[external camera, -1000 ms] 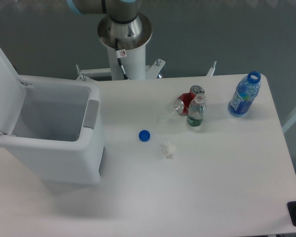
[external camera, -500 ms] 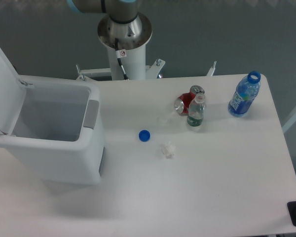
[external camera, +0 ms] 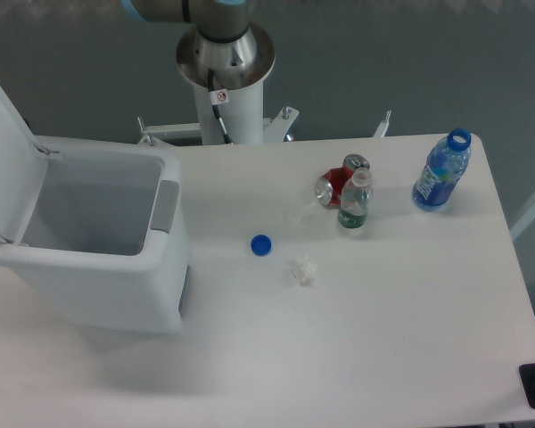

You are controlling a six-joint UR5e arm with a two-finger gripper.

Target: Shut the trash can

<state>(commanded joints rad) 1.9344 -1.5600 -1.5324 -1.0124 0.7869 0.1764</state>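
Camera view shows the trash can [external camera: 98, 267] at the left of the frame with its lid [external camera: 7, 152] standing open at the upper left, and since the gripper is out of frame, its state unknown, I judge it should push the lid's top edge rightward and down.

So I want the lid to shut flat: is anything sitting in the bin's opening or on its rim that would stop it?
Nothing visible does. The lid stands open at the trash can's left side, and the opening and rim look bare.
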